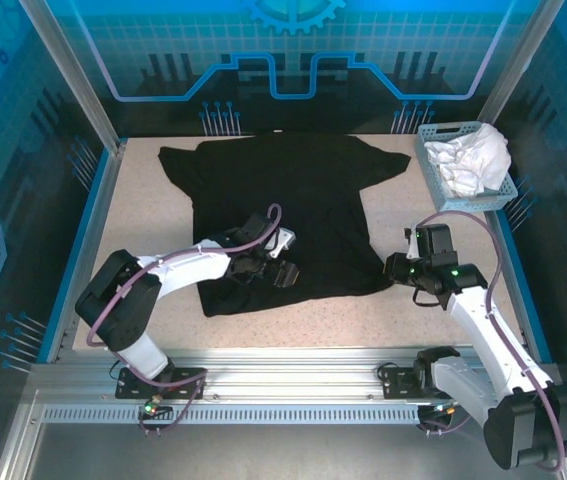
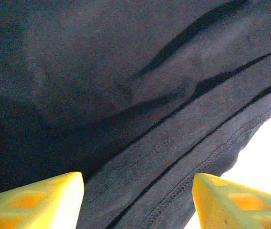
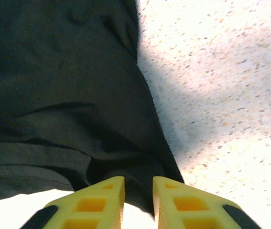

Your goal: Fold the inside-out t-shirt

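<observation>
The inside-out t-shirt (image 1: 283,200) is black and lies spread flat on the speckled table, collar toward the back. My left gripper (image 1: 281,272) hovers low over its bottom hem, left of centre. In the left wrist view this gripper (image 2: 137,200) is open, its yellow fingers (image 2: 44,202) wide apart over the stitched hem (image 2: 207,162) with nothing between them. My right gripper (image 1: 395,268) is at the shirt's near right corner. In the right wrist view it (image 3: 139,200) stands slightly open, and the corner of the cloth (image 3: 140,167) lies in the narrow gap.
A light blue basket (image 1: 433,180) holding a crumpled white garment (image 1: 473,160) stands at the back right. Bare table (image 1: 413,220) lies between the shirt's right edge and the basket. Blue rails and transparent walls enclose the table.
</observation>
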